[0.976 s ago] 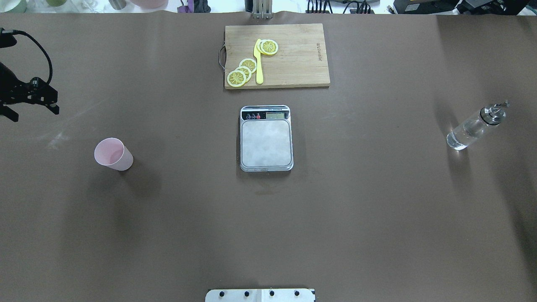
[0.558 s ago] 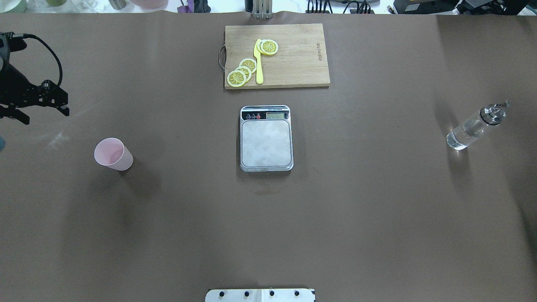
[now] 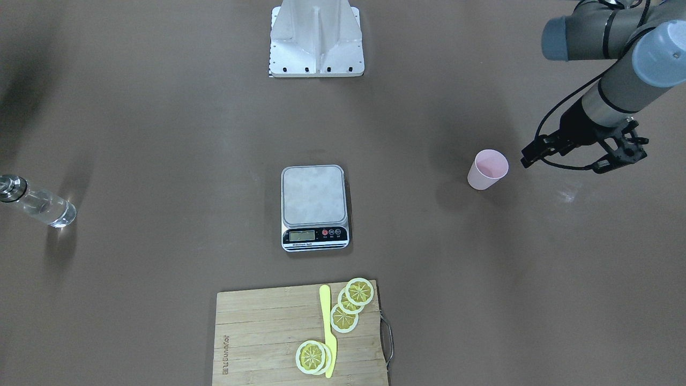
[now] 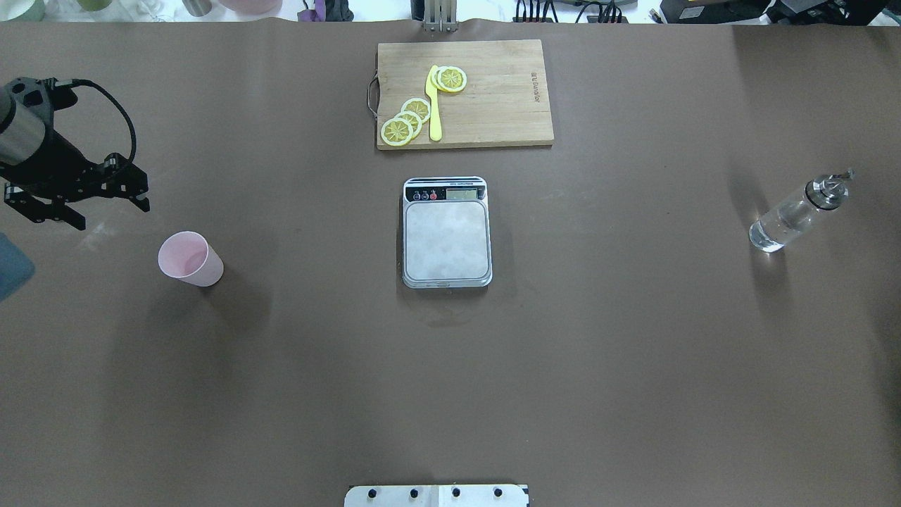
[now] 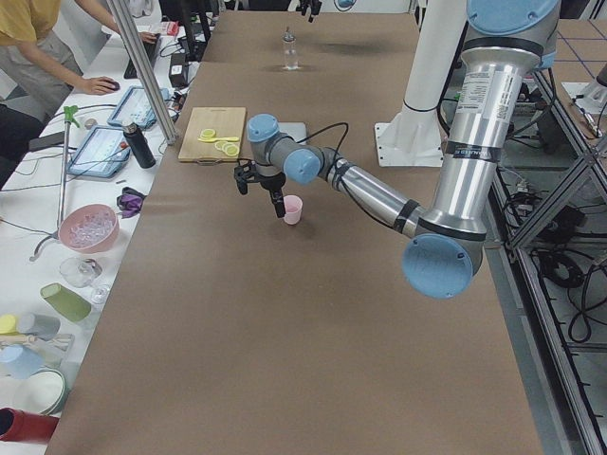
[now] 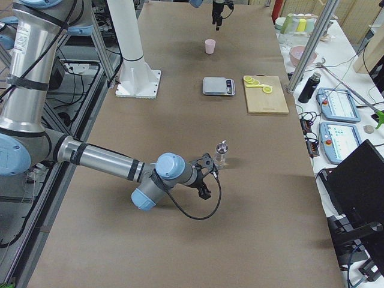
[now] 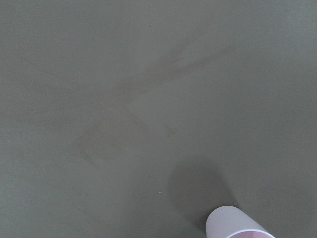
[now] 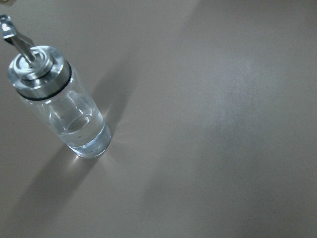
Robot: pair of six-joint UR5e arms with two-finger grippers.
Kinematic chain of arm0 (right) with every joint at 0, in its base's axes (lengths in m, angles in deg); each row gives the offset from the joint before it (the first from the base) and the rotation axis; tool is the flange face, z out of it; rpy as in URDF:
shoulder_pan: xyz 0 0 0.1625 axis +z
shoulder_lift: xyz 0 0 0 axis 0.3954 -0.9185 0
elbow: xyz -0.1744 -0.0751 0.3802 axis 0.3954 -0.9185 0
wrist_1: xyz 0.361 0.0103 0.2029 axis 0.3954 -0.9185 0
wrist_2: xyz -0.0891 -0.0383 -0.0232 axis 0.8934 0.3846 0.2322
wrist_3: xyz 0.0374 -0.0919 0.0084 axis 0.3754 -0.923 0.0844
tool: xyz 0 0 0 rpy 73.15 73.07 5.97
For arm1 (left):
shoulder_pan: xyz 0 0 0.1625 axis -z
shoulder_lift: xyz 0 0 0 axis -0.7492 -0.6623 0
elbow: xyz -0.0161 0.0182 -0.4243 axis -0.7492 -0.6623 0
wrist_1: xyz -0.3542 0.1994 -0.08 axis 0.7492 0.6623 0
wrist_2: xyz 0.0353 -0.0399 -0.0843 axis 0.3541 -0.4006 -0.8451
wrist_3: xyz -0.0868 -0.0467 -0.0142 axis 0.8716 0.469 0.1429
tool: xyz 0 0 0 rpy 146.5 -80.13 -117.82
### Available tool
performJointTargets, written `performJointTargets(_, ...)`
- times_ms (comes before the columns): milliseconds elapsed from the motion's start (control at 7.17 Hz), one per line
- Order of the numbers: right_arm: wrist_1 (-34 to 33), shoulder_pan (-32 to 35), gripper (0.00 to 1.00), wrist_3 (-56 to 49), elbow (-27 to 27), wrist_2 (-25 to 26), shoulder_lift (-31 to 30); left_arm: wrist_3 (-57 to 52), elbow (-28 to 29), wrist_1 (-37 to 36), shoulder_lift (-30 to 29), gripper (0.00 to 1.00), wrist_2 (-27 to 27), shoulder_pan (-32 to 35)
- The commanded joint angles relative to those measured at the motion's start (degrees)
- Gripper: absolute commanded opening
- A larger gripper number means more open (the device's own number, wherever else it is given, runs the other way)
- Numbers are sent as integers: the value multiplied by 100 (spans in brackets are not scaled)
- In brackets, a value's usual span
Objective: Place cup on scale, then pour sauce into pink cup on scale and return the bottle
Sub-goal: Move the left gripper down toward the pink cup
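**Exterior front-facing view.** The left end effector (image 3: 561, 166) hangs above the surface (image 3: 161, 134) with its jaws apart and nothing between them. The cup (image 3: 487, 169) stands just beside it, toward the middle of the surface, and is not touched. The scale (image 3: 314, 206) sits at centre with a bare platform, well apart from the cup. The bottle (image 3: 37, 203) stands at the far end, on the robot's right side.

**Overhead exterior view.** From the left end effector, the cup lies toward the scale. The right arm does not appear here.

**Exterior left view.** The cup is upright with its mouth up, so its long axis is vertical. The near arm's end effector is just beside it and slightly higher.

**Exterior right view.** The right end effector (image 6: 207, 176) is near the upright bottle and points toward it. Its jaws are apart.

**Left wrist-mounted view.** Only the cup's wall and rim show, at the lower edge. The cup is therefore off the camera's centre line.

**Right wrist-mounted view.** The bottle stands upright with its spout up and the sauce (image 8: 81, 131) low inside. No fingers are visible.

**Assessment.** The cup placement is not yet done. The left arm is the nearer one. The coming move probably requires a short shift toward the scale and a descent around the cup's wall.
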Motion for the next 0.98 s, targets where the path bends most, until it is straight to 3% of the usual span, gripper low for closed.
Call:
performJointTargets(0, 641, -151, 100, -19, -533, 7, 429, 395, 6, 259, 7, 97, 1, -228)
performJointTargets(139, 1054, -222, 100, 15, -964, -2, 684, 483, 15, 296, 7, 97, 45, -307)
performJointTargets(558, 1312, -371, 100, 7, -1100, 15, 721, 510, 58, 1049, 427, 97, 264, -439)
performJointTargets(837, 1330, -486, 100, 16, -1144, 24, 870, 623, 68, 1052, 429, 95, 273, -492)
